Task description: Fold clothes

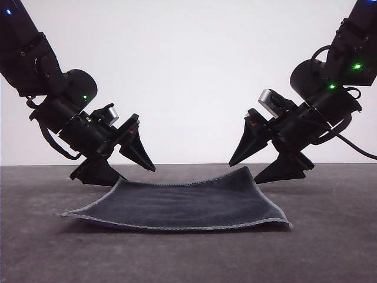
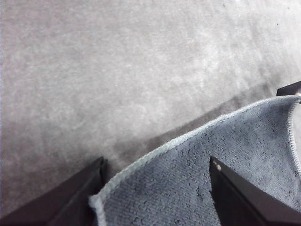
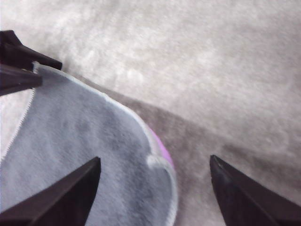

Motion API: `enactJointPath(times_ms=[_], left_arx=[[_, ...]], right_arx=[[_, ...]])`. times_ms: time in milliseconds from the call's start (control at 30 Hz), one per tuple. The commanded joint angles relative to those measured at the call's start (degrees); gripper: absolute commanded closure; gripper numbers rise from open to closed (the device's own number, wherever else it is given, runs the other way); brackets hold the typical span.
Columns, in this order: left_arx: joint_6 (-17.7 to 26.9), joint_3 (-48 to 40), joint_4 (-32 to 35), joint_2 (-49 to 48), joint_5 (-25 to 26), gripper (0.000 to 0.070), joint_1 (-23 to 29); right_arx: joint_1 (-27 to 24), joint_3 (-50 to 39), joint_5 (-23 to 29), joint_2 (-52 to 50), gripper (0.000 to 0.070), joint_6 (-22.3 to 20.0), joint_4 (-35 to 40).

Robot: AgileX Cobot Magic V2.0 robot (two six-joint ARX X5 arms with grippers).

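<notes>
The clothes are one square cloth (image 1: 182, 206), dark grey-blue face up with a light hem, lying on the table and curling up at its two far corners. My left gripper (image 1: 138, 174) stands open at the far left corner. In the left wrist view that corner of the cloth (image 2: 244, 150) lies between the spread fingers (image 2: 70, 197). My right gripper (image 1: 242, 173) is open around the raised far right corner. The right wrist view shows the cloth (image 3: 80, 127) curled between the fingers (image 3: 244, 197), with a strip of purple underside (image 3: 161, 147) at the edge.
The grey table (image 1: 330, 247) runs wide to both sides and in front of the cloth. Behind it is a plain white wall (image 1: 188, 71). The other arm's fingertips appear at the edge of each wrist view.
</notes>
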Motion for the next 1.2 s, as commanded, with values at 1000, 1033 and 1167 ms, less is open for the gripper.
enactJointPath(times_ms=[1000,1033,1167], left_arx=[[2.01,0.59,-5.46,2.33,-0.25,0.0700,-0.29],[2.27,0.62,-5.70,2.19,-0.26,0.0700,-0.22],[4.77,0.67,-7.70,0.29,-0.27,0.0700,0.19]], right_arx=[[1.03,1.77,-0.14,3.61,0.0695,3.30,3.78],[1.01,1.77,-0.38,3.61,0.0695,3.17,3.76],[0.30,1.79,-3.72,3.54,0.0695,2.89,3.71]])
